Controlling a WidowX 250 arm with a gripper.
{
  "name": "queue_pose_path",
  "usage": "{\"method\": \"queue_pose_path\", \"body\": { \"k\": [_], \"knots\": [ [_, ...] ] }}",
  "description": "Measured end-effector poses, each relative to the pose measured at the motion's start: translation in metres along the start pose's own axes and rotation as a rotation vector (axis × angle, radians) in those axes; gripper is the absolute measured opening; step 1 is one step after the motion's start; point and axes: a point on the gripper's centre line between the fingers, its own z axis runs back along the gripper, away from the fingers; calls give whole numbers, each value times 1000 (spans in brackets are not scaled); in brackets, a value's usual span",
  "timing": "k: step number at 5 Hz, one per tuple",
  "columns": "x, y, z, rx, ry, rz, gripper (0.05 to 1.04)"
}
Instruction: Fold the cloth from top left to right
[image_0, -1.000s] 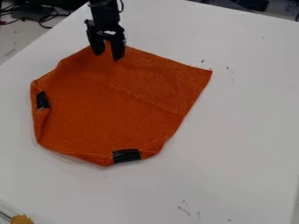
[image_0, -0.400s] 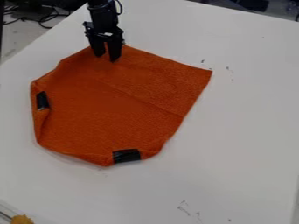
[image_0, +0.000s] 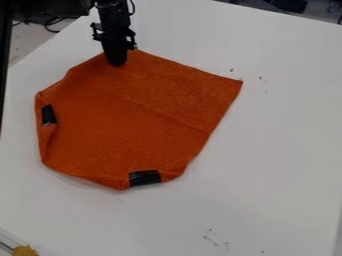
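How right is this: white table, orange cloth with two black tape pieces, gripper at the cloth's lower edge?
Wrong edge: the camera view shows the gripper at the orange cloth's upper edge. White table and two black tape pieces are right.

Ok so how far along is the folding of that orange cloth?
No part of the top-left-to-right fold looks done: the orange cloth lies spread out, its top and right portions open. In hand is the start: the gripper is closed at the cloth's upper-left end, though I can't tell whether it has pinched any fabric. Left to do: carry that end across to the right and lay it down.
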Motion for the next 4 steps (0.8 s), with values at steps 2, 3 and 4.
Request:
{"method": "queue_pose_path", "body": {
  "k": [2,3,4],
  "knots": [
    [-3,-20,-3,90,68,-19,745],
    [-3,-24,-5,86,76,-20,973],
    [-3,-25,-5,90,66,-18,991]
  ]
}}
